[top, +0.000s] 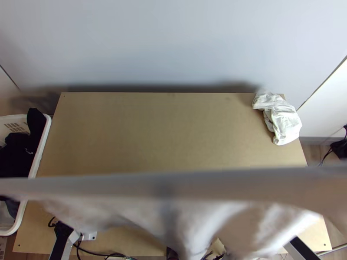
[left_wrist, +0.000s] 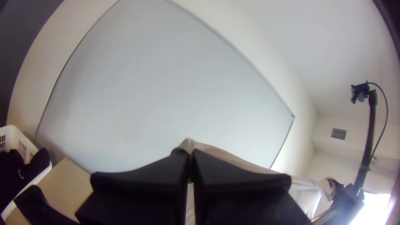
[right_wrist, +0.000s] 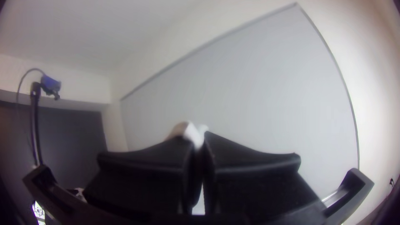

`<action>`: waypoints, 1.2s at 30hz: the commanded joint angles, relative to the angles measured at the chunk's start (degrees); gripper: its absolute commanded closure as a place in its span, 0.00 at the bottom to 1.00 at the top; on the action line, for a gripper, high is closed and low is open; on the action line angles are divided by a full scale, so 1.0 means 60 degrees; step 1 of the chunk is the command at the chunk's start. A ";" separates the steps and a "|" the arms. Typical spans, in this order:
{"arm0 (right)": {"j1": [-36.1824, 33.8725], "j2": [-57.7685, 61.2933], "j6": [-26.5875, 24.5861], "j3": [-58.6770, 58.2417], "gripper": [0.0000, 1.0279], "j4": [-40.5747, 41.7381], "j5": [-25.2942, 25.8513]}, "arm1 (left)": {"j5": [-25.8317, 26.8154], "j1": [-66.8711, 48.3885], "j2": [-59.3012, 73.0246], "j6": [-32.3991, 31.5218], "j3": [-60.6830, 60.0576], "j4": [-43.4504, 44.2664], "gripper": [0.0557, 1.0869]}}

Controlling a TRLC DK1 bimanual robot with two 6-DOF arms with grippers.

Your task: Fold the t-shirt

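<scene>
At the left, a white plastic laundry basket [top: 40, 149] with dark clothes [top: 16, 151] in it stands beside the wooden counter [top: 152, 130]. The left hand [left_wrist: 191, 155] has its two black fingers together on a corner or edge of the pale t-shirt [top: 182, 187], pinched right at their tips.

From there, in the left wrist view, the cloth runs off as a taut band to the other arm. In the top view the t-shirt is raised off the counter, between it and the camera; its upper edge draws an almost straight line from side to side, and looser folds hang on the near side of that line. The right hand [right_wrist: 198, 143] is clamped on the opposite end, a bit of fabric poking out between its tips. Neither hand is the nearer one, since each grips an end. Which part of the garment is the collar, hem or sleeve cannot be told.

The coming move probably turns on that edge lying parallel to the counter's long side: both hands would need to lower it level, or one end could land askew and bunch.

At the far right corner, a crumpled white cloth [top: 284, 121] rests on the counter.
</scene>
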 commanded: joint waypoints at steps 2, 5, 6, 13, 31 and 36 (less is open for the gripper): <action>-0.0174 -0.0920 0.0089 -0.4561 0.97 0.2969 -0.0084 | 0.0025 0.0745 -0.0495 0.0243 -0.2401 0.1444 0.97; -0.0159 -0.0993 0.0294 -0.6011 0.97 0.3716 -0.0084 | 0.0069 0.0877 -0.0554 0.0243 -0.3367 0.2176 0.97; -0.0144 -0.1066 0.0323 -0.6495 0.97 0.4024 -0.0084 | 0.0084 0.0877 -0.0583 0.0243 -0.3704 0.2425 0.97; -0.0174 -0.1491 0.0294 -1.0069 0.97 0.6031 -0.0069 | 0.0274 0.0863 -0.0583 0.0418 -0.6517 0.4403 0.97; -0.0437 0.2933 -0.0131 -1.3130 0.97 1.1392 0.0121 | -0.1542 -0.1818 0.4720 0.0902 -0.9857 1.1097 0.97; -0.0452 0.4793 -0.0307 -1.2559 0.97 1.2051 0.0136 | -0.1586 -0.1789 0.6682 0.1151 -0.9461 1.2328 0.97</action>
